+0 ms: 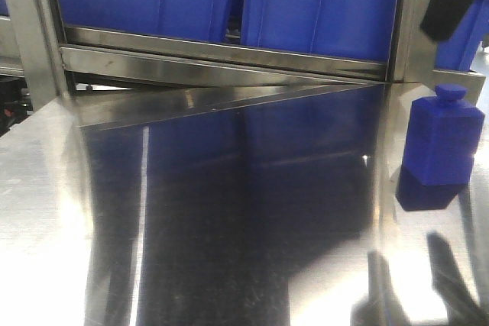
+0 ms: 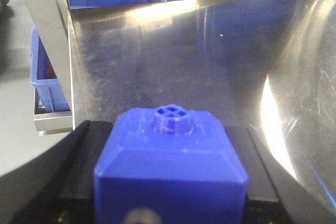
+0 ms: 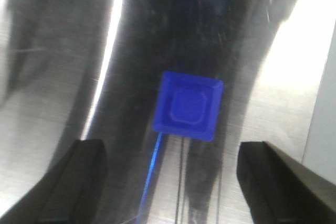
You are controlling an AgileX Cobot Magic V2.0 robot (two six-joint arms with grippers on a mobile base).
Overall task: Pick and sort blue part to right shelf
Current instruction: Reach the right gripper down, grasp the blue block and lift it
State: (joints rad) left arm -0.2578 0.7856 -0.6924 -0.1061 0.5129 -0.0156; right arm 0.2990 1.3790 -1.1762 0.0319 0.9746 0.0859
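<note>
Left tool [image 2: 165, 129] pinches one blue part [image 2: 170, 166]; right tool [image 3: 170, 153], spread, hangs over a second blue part [image 3: 188, 105] standing upright on the steel table [image 3: 52, 77].

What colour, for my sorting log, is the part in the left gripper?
Blue part, clearest in the left wrist view.

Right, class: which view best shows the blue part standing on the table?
The exterior front-facing view: the blue part stands upright on the table, body and top knob visible. The right wrist view shows only its top from above, blurred. The left wrist view shows what seems a second blue part in the left gripper.
</note>
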